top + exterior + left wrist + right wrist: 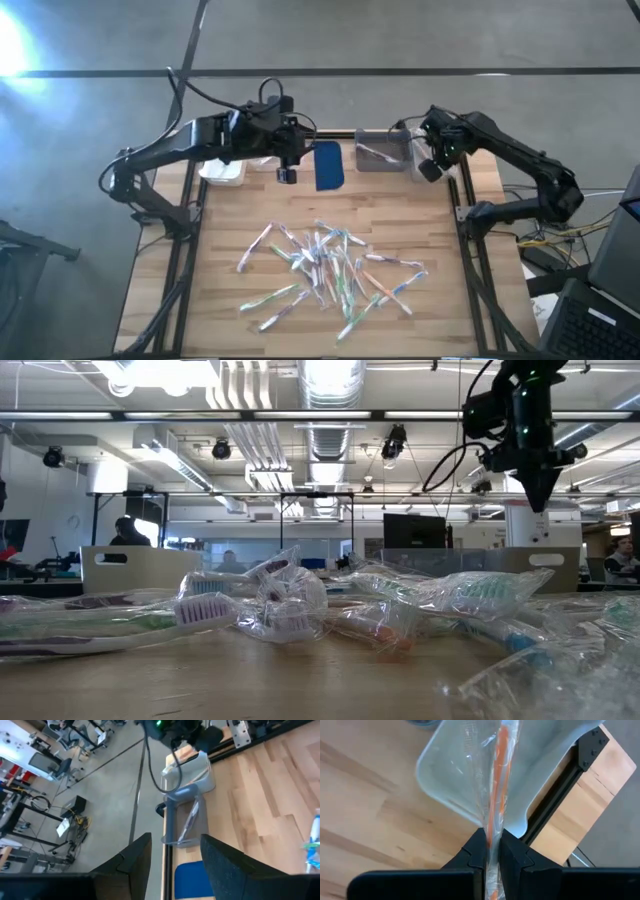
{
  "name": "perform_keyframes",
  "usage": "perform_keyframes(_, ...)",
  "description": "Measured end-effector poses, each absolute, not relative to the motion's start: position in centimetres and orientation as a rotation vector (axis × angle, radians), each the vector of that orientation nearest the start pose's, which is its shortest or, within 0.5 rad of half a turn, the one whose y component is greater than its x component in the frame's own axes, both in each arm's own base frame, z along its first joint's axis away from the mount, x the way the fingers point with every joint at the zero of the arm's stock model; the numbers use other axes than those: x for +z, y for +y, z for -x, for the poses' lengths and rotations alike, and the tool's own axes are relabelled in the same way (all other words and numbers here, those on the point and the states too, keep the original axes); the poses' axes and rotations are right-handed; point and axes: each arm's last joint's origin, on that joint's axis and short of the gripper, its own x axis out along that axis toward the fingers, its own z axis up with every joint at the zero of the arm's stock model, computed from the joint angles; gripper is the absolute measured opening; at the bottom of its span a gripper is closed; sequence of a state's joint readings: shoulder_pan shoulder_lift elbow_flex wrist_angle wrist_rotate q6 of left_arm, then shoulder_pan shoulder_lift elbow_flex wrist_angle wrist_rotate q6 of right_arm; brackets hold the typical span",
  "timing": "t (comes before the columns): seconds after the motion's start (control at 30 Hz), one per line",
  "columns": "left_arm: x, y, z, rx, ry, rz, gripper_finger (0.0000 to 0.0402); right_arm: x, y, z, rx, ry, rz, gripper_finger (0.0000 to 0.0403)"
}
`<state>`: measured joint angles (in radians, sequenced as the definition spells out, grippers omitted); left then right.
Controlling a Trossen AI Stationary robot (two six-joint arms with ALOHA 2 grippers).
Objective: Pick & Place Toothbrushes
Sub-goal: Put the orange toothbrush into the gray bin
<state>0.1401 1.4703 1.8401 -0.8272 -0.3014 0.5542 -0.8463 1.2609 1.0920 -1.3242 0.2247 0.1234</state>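
— Wooden table [330,325], back right corner: right gripper [491,851] pinching wrapped orange toothbrush [498,780] over white bin.
— Could snag on wrapper, miss bin. Left gripper [172,855] spread, idle at back edge; pile [325,270] mid-table.

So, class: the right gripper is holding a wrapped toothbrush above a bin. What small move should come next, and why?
Probably lower a little and open. The right gripper is shut on an orange toothbrush in clear wrap, hanging over the white bin at the table's far edge, beside the grey bin where one toothbrush already lies. The left gripper waits near the blue pad.
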Motion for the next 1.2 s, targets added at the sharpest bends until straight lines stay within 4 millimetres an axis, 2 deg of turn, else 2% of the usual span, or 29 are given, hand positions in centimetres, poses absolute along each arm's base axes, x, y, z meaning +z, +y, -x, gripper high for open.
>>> perform_keyframes(0.13, 46.5, 4.8, -27.7, 0.279, 0.569, -0.537, 0.0174, 27.5, -17.0, -12.7, -0.944, 1.465, -0.605, 0.0020)
perform_keyframes(0.27, 45.4, 4.8, -27.5, 0.270, 0.602, -0.531, 0.0174, 27.7, -17.3, -13.0, -0.920, 1.454, -0.626, 0.0020)
perform_keyframes(0.5, 43.4, 4.9, -27.9, 0.259, 0.668, -0.543, 0.0174, 27.8, -17.3, -12.9, -0.937, 1.434, -0.638, 0.0020)
perform_keyframes(0.87, 43.2, 4.9, -27.9, 0.260, 0.670, -0.544, 0.0174, 27.8, -17.3, -12.9, -0.963, 1.428, -0.668, 0.0020)
perform_keyframes(1.2, 41.4, 4.9, -28.2, 0.240, 0.731, -0.544, 0.0174, 27.8, -17.1, -12.7, -1.026, 1.418, -0.739, 0.0020)
